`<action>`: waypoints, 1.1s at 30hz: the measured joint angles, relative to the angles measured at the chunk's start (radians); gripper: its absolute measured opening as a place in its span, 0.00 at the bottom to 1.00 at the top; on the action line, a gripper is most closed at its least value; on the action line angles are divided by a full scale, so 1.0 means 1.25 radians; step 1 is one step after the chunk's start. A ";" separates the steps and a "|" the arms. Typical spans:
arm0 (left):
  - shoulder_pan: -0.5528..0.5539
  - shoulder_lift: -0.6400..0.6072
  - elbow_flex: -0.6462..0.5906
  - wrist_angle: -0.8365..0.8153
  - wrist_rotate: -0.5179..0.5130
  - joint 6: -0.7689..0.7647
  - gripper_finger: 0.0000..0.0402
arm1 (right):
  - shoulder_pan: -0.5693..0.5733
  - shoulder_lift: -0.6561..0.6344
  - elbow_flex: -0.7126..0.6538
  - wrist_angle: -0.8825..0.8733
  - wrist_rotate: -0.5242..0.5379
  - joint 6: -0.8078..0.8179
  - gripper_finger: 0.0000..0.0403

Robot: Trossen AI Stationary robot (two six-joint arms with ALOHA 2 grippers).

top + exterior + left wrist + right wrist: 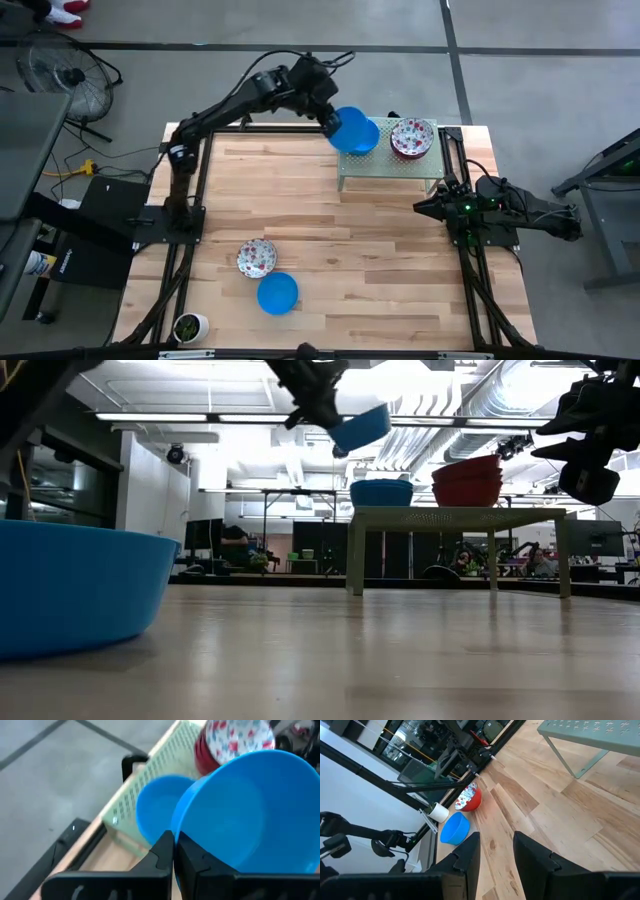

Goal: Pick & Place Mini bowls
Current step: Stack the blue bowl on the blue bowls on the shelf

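Holding a blue bowl (352,130) by its rim, my left gripper (174,851) has its fingers pinched shut on the wall, and the bowl hangs tilted in the air above the left end of the green perforated stand (390,168). Well to the left on the wooden table (380,260), two bowls wait: a floral bowl (257,258) and, just beside it, a loose blue bowl (277,294), with a small white cup (190,326) holding a plant near the table's corner. On the stand, a stack of blue bowls (381,492) sits directly under my load, and the stack of floral bowls (412,138) stands just to its right. To do this well, I judge I should level the bowl first, centre it over the blue stack, and lower it straight so it nests rather than catching a rim and tipping the pile. I should release only once it is seated, then lift clear without dragging the wall. At the far right, my right gripper (496,851) waits above the table's edge, fingers parted and holding nothing.
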 joint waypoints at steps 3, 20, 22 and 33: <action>0.000 0.045 0.049 0.007 -0.004 -0.016 0.00 | 0.000 0.000 0.000 0.000 0.000 0.000 0.26; 0.000 0.130 0.079 0.043 -0.078 -0.080 0.00 | 0.000 0.000 0.000 0.000 0.000 0.000 0.26; -0.001 0.130 0.079 0.043 -0.102 -0.083 0.00 | 0.000 0.000 0.000 0.000 0.000 0.000 0.26; 0.000 0.130 0.079 0.019 -0.128 -0.151 0.00 | 0.000 0.000 0.000 0.000 0.000 0.000 0.26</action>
